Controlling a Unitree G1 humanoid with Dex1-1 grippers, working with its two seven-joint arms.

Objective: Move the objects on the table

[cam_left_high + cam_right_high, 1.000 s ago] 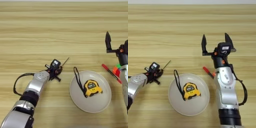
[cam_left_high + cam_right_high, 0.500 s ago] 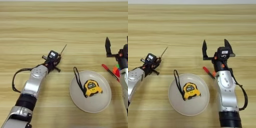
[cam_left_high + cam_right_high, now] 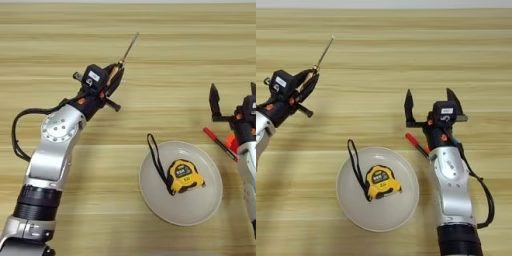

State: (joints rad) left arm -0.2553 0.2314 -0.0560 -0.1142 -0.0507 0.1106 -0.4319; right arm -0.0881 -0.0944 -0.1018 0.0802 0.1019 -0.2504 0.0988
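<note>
Left gripper (image 3: 114, 77) carried thin wooden-handled tool (image 3: 125, 54) farther up, jaws clamped, right gripper (image 3: 429, 102) jaws spread.

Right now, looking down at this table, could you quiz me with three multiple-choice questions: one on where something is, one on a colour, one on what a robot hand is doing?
1. Where is the tape measure?
A. on the white plate
B. on bare wood
C. in a hand

2. What colour is the tape measure's body?
A. blue
B. yellow and black
C. white

3. What is the left tool doing?
A. resting open, holding nothing
B. gripping the thin awl
C. pressing on the plate

Answers: 1 A, it lies inside the plate's rim with its strap; 2 B, its casing shows both colours; 3 B, its fingers close on the tan handle, and the shaft points away up the table.
</note>
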